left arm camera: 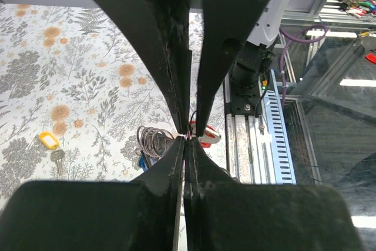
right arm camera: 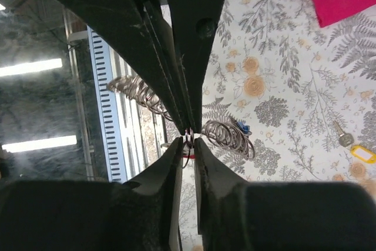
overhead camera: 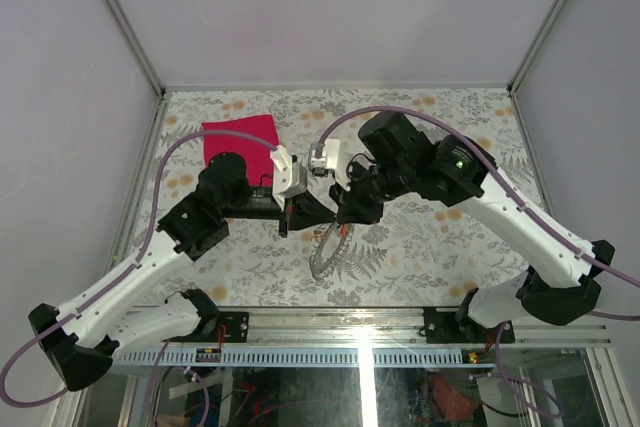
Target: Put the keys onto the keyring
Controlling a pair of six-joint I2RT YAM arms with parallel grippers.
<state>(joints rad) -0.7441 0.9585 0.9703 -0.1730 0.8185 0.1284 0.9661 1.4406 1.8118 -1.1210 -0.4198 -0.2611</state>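
The keyring (overhead camera: 325, 252), a loose coil of silvery wire loops with a small blue piece (right arm camera: 241, 126), hangs just under the two grippers where they meet tip to tip above the table's middle. My left gripper (left arm camera: 187, 139) is shut, pinching a thin strand of the keyring (left arm camera: 154, 140) at its very tips. The right gripper (right arm camera: 187, 142) faces it with a narrow gap between its jaws, and a thin wire loop runs through that gap. A red key head (left arm camera: 207, 136) shows right behind the tips. A yellow-headed key (left arm camera: 48, 140) lies on the cloth, apart from both grippers.
A pink-red cloth (overhead camera: 240, 147) lies at the back left on the flowered table cover (overhead camera: 430, 247). A metal rail (overhead camera: 350, 332) with slots runs along the near edge, well away from the grippers.
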